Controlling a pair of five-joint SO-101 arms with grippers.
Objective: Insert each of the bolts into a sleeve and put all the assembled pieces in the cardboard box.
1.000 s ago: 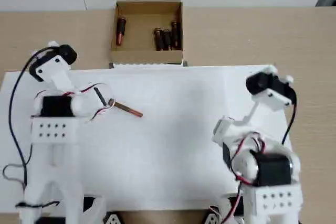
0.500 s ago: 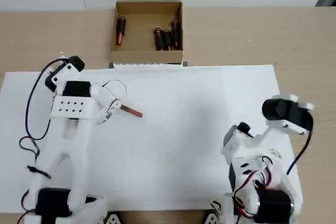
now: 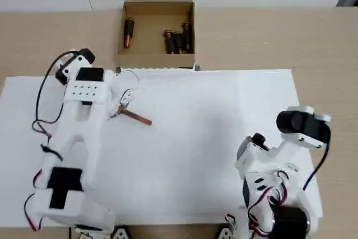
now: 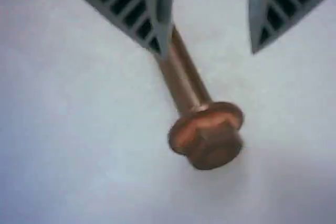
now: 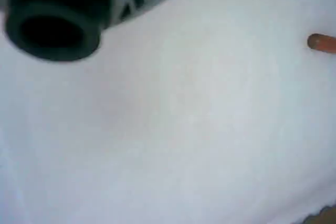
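The left gripper [image 4: 207, 43] hangs open astride the shank end of the one loose copper-coloured hex-head bolt [image 4: 205, 136], one jaw touching the shank. The bolt lies flat on the white paper sheet [image 3: 212, 116] in front of the brown cardboard box [image 3: 158, 60], its long axis running from head to tip toward the right arm. The right gripper [image 3: 253, 141], well apart from bolt and box, looks closed on the single black cylindrical sleeve [image 5: 52, 32]; four dark assembled pieces [image 3: 178, 40] lie in the box.
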